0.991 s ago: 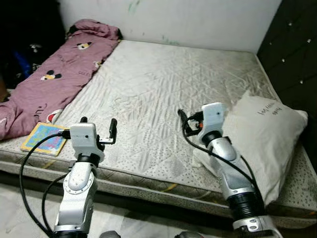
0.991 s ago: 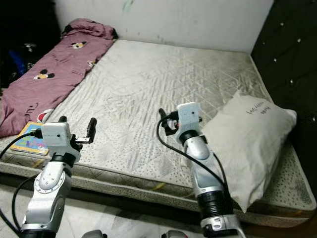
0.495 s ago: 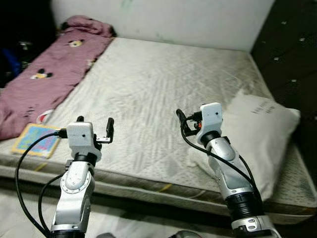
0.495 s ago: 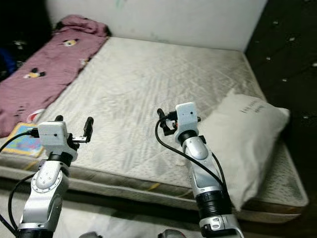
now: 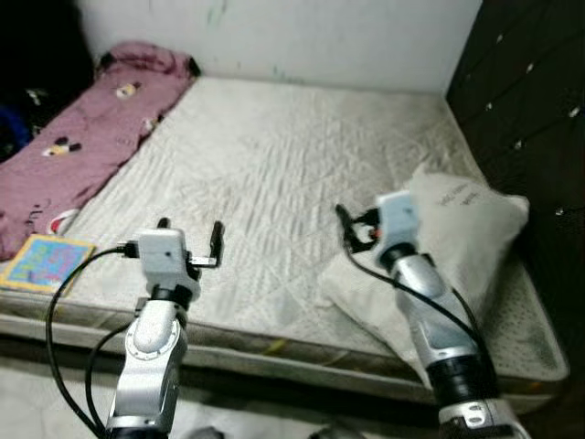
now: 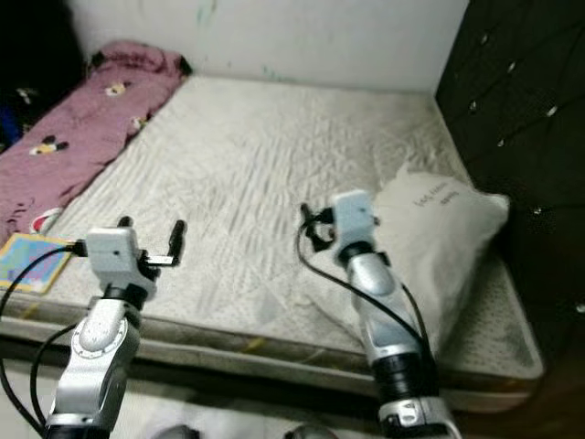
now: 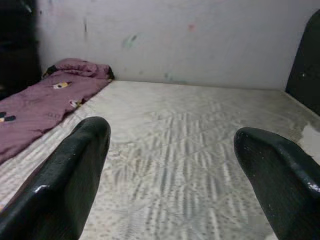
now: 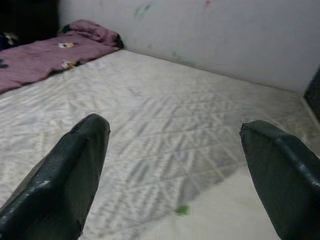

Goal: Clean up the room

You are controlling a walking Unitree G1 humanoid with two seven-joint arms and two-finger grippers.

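left fingers point(image 5: 190, 240) apart | right fingers point(image 8: 75, 170) apart | both over mattress point(image 5: 274, 155) | pillow point(image 5: 457, 229) beside right arm

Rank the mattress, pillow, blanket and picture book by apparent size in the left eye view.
1. mattress
2. and 3. blanket and pillow: look alike, and the pillow is nearer, so unranked
4. picture book

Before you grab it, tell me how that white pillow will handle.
The white pillow will probably be light and floppy: it looks plump and its corner sags flat on the mattress. Pinched at one edge it would likely droop, and its cover may bunch.
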